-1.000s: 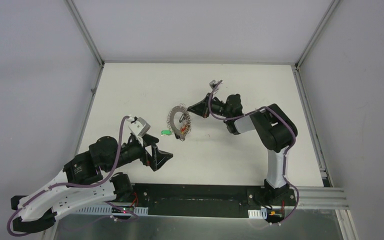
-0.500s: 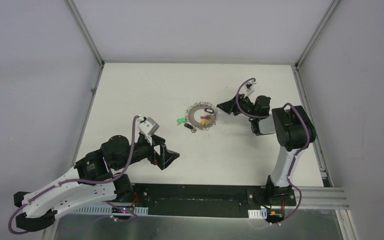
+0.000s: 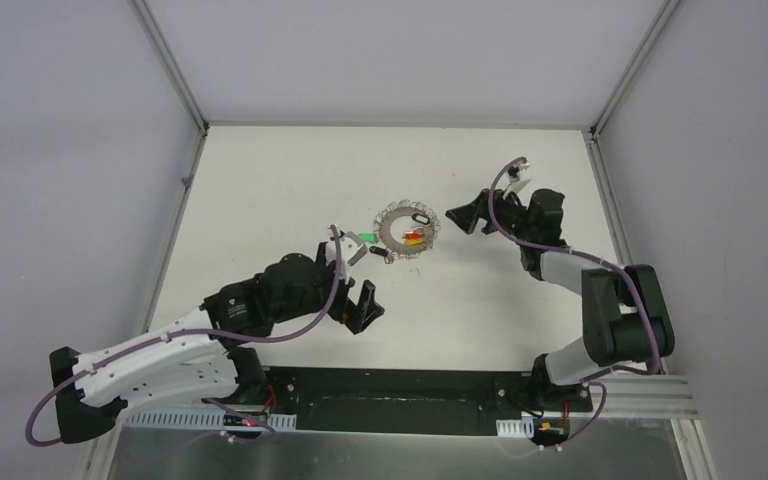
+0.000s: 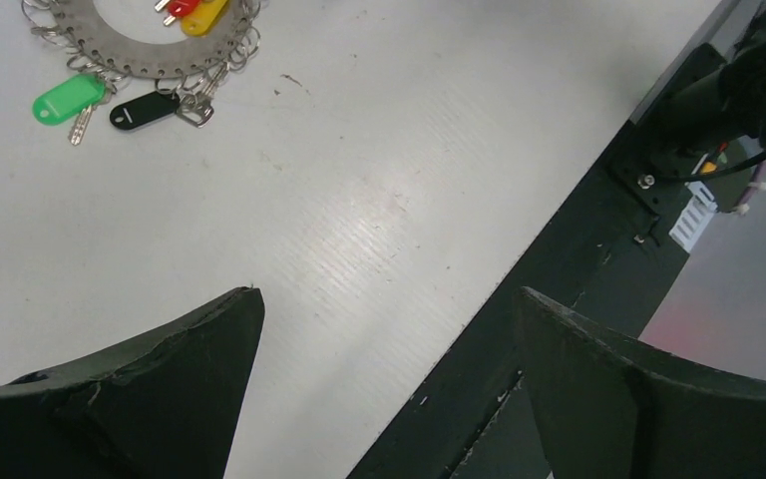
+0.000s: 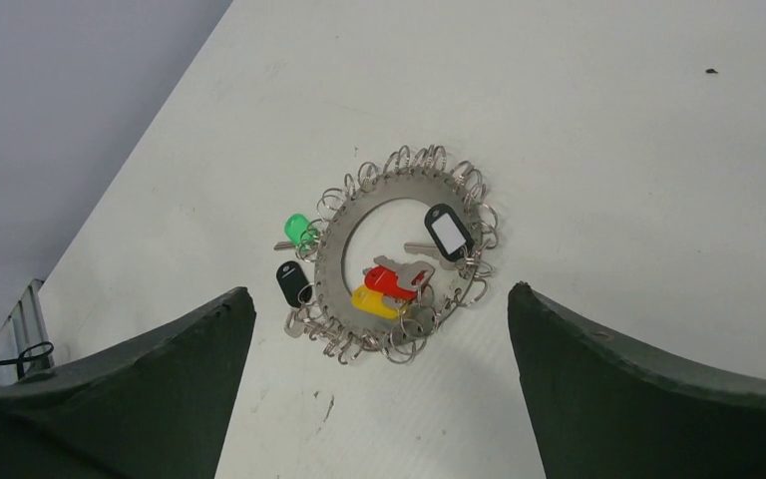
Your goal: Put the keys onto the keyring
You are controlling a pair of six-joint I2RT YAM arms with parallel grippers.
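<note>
The keyring (image 3: 396, 219), a flat grey ring edged with small silver loops, lies flat on the white table. The green-tagged key (image 3: 365, 238) and the black-tagged key (image 3: 378, 252) lie against its left outer edge, touching the loops. In the right wrist view the keyring (image 5: 328, 267), green tag (image 5: 296, 226) and black tag (image 5: 290, 282) lie just beyond my open right gripper (image 5: 379, 289). My right gripper (image 3: 460, 215) stands right of the ring, holding nothing. My left gripper (image 3: 357, 306) is open and empty near the front edge, with the keyring (image 4: 130, 62), green tag (image 4: 68, 97) and black tag (image 4: 145, 110) far ahead of it.
Red-tagged (image 5: 394, 281) and yellow-tagged (image 5: 374, 302) keys lie inside the ring's hole, and a black tag with a white label (image 5: 448, 232) lies on its right side. A black rail (image 4: 559, 299) runs along the table's front edge under my left gripper (image 4: 387, 294).
My right gripper opened, let go of the keyring and drew back to the right; the ring shifted right and now lies flat. The left arm swung right toward the middle.
</note>
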